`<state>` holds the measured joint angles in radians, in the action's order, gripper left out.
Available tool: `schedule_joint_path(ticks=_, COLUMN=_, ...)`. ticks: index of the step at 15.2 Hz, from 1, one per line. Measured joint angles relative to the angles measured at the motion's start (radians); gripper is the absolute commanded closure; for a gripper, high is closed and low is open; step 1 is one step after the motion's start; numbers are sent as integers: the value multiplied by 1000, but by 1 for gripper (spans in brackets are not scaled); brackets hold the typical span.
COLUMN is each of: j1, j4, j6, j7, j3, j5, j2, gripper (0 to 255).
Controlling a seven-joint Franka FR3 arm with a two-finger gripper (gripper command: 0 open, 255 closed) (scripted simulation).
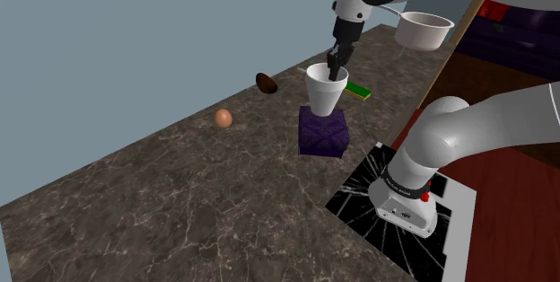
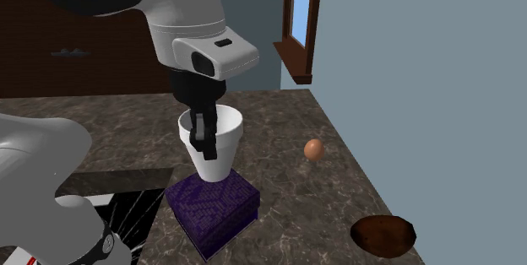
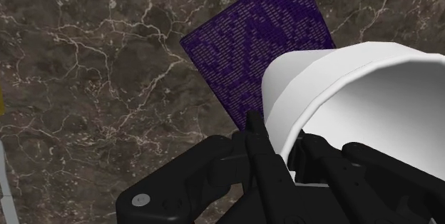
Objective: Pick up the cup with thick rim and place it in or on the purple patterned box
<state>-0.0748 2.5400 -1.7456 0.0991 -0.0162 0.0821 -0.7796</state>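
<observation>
Firmly, the claw (image 1: 336, 66) clasps the white cup (image 1: 324, 96) by its rim, over the purple box (image 1: 321, 138)
</observation>
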Motion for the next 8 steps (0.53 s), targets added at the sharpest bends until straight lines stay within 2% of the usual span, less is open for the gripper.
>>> schedule_joint_path(ticks=4, j1=0, j4=1, j6=-1, j7=0, j3=0, j5=0, j2=0, gripper=255)
schedule_joint_path(ticks=5, j1=0, j4=1, j6=-1, j7=0, j3=0, j5=0, j2=0, gripper=0)
schedule_joint_path(ticks=8, j1=0, j4=1, j6=-1, j7=0, j3=0, j5=0, j2=0, gripper=0)
